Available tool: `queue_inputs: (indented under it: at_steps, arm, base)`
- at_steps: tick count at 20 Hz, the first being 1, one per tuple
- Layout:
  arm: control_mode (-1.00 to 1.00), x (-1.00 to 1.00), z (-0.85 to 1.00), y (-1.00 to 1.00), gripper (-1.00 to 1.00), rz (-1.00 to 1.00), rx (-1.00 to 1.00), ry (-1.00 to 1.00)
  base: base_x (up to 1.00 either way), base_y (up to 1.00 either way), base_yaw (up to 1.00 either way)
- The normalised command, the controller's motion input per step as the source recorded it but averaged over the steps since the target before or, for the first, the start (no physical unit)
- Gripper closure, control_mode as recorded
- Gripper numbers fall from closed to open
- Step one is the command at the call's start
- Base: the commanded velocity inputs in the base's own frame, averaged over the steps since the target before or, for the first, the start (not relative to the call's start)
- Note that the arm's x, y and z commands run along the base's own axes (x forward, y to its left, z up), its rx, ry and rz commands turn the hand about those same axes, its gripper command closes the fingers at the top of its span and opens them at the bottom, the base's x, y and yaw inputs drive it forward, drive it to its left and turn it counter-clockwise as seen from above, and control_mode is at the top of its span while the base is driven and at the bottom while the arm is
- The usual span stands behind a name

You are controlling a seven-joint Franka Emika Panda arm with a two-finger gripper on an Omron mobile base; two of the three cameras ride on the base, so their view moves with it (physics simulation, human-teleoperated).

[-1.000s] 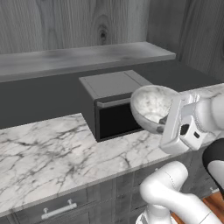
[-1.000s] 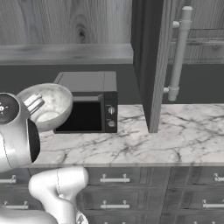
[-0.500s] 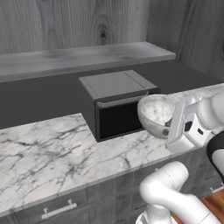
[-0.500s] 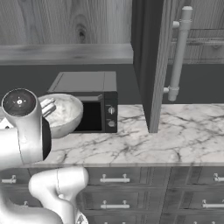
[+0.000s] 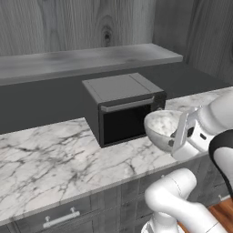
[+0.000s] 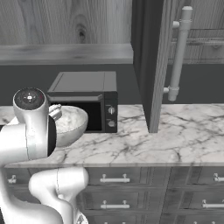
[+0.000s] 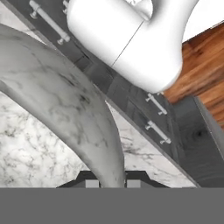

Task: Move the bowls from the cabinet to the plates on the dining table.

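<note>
My gripper is shut on the near rim of the white marble-look bowl, holding it in the air just in front of the counter's edge. From the right, the bowl hangs beside the microwave's door, partly behind my arm. In the hand view its veined wall runs down between my fingertips, pinched by the gripper. The grey wood-grain cabinet stands open above, its door swung out. The plates and the dining table are out of view.
A black microwave sits on the marble counter right behind the bowl. The cabinet's bottom shelf runs above it. The door's long silver handle juts out at the right. Drawer fronts with handles lie below the counter.
The gripper has carried the bowl downward and away from the cabinet, from the height of the microwave's top to just above the counter's edge. The bowl now sits more level.
</note>
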Motion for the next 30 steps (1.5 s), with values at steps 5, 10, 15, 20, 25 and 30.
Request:
queue_inputs:
  at_steps: [5, 10, 15, 20, 25, 30]
  arm:
    - [1.0, 0.0, -0.17, -0.05, 1.0, 0.01, -0.03, 0.0]
    - [1.0, 0.0, 0.0, 0.0, 1.0, 0.0, 0.0, 0.0]
    - [1.0, 0.0, 0.0, 0.0, 1.0, 0.0, 0.0, 0.0]
    - [1.0, 0.0, 0.0, 0.0, 1.0, 0.0, 0.0, 0.0]
    - [1.0, 0.0, 0.0, 0.0, 1.0, 0.0, 0.0, 0.0]
    - [1.0, 0.0, 0.0, 0.0, 1.0, 0.0, 0.0, 0.0]
  base:
    - [0.0, -0.06, 0.02]
    - [-0.15, 0.0, 0.01]
    - [-0.74, 0.04, 0.02]
    - [-0.8, 0.13, 0.05]
    - [-0.57, 0.19, 0.15]
    - [-0.06, 0.48, 0.38]
